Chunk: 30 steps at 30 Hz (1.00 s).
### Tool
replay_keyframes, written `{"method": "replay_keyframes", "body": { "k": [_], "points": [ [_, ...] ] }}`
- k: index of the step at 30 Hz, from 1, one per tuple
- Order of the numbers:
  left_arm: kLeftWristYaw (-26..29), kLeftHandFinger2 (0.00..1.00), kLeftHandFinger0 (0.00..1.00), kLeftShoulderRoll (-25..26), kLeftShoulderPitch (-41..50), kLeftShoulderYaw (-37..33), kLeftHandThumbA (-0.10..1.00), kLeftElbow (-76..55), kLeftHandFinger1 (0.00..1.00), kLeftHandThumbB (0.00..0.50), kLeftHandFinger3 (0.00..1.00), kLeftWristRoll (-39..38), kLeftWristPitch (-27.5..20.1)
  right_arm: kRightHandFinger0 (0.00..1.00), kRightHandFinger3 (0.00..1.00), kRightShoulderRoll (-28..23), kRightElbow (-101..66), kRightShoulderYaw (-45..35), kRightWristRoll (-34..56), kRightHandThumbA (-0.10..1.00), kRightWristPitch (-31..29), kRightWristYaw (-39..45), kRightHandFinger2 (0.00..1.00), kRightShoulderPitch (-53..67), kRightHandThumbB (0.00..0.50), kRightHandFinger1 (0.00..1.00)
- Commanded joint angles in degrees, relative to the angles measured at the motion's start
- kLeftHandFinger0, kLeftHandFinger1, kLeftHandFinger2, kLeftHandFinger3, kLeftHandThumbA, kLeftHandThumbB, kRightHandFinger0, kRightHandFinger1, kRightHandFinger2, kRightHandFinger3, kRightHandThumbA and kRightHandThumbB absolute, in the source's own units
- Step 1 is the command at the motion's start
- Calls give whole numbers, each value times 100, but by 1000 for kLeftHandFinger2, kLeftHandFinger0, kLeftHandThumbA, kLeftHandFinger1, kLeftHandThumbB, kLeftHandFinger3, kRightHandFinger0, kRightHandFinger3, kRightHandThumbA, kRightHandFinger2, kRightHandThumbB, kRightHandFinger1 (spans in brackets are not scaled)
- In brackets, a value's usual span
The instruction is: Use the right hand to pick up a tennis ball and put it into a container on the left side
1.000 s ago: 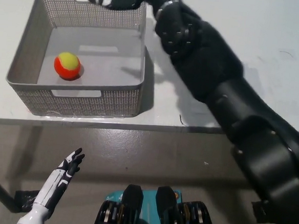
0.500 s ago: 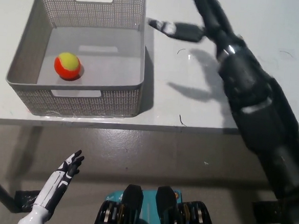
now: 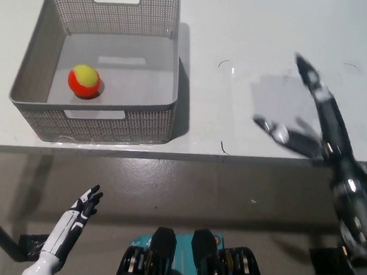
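Status: my right hand [image 3: 310,124] has withdrawn from the basket [image 3: 152,119] and now hangs over the right part of the tabletop [image 3: 253,42], well apart from the basket, where a second ago it reached across the basket's far rim. The hand holds nothing and its fingers [image 3: 273,129] are spread wide. The tennis ball [image 3: 84,81], yellow above and orange below, lies on the basket floor toward the left wall, and it has stayed in that place through the retreat. I judge from this that the release is complete and the ball is delivered into the container on the left side; what remains, if anything, is bringing the arm back to rest. My left hand [image 3: 83,207] rests low at the lower left, below the tabletop edge, with its fingers apart and empty. Limits of view: the right hand is motion-blurred, so the exact finger spacing is hard to read, and the forearm runs out of the picture at the lower right. The mesh walls of the basket partly hide its near inner edge, so I cannot tell whether anything small lies there.
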Motion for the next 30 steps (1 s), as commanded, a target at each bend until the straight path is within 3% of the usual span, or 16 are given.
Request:
{"method": "replay_keyframes", "body": {
  "k": [1,5,7,10,11,12,15,18,20,30],
  "points": [
    [67,1000,1000,156,-98,26,1000,-90,1000,351,1000,113,-218,1000,1000,174,-338,-410,1559,1000,-814,381,1000,473,209,1000],
    [55,1000,1000,172,-76,44,1000,-111,1000,344,1000,93,-236,1000,1000,317,-36,-424,1847,1000,-1013,554,1000,759,231,1000],
    [43,1000,1000,149,-98,65,1000,-133,1000,340,1000,35,-197,1000,1000,349,155,-401,1905,1000,-1172,657,1000,859,206,1000],
    [94,1000,1000,154,-103,73,1000,-86,1000,337,1000,95,-280,1000,1000,386,464,-260,1741,1000,-1295,745,1000,1018,222,1000],
    [97,1000,1000,154,-103,73,1000,-86,1000,337,1000,106,-283,1000,1000,395,496,-249,1730,1000,-1307,759,1000,1040,195,1000],
    [83,1000,1000,157,-118,85,1000,-87,1000,338,1000,79,-276,1000,1000,442,633,-211,1679,1000,-1281,768,1000,1091,214,1000],
    [73,1000,1000,149,-112,97,1000,-91,1000,341,1000,66,-271,1000,1000,457,845,-201,1555,1000,-1441,735,1000,1157,174,1000],
    [47,1000,1000,162,-141,107,1000,-139,1000,343,1000,61,-215,1000,1000,429,1050,-211,1529,1000,-1528,758,1000,1236,168,1000],
    [50,1000,1000,158,-168,110,1000,-110,1000,341,1000,60,-236,1000,1000,394,1141,-210,1500,1000,-1597,774,1000,1279,189,1000],
    [4,1000,1000,150,-217,139,1000,-125,1000,353,1000,-15,-186,1000,1000,298,1433,-241,1497,1000,-1858,861,1000,1479,168,1000]
  ]
}}
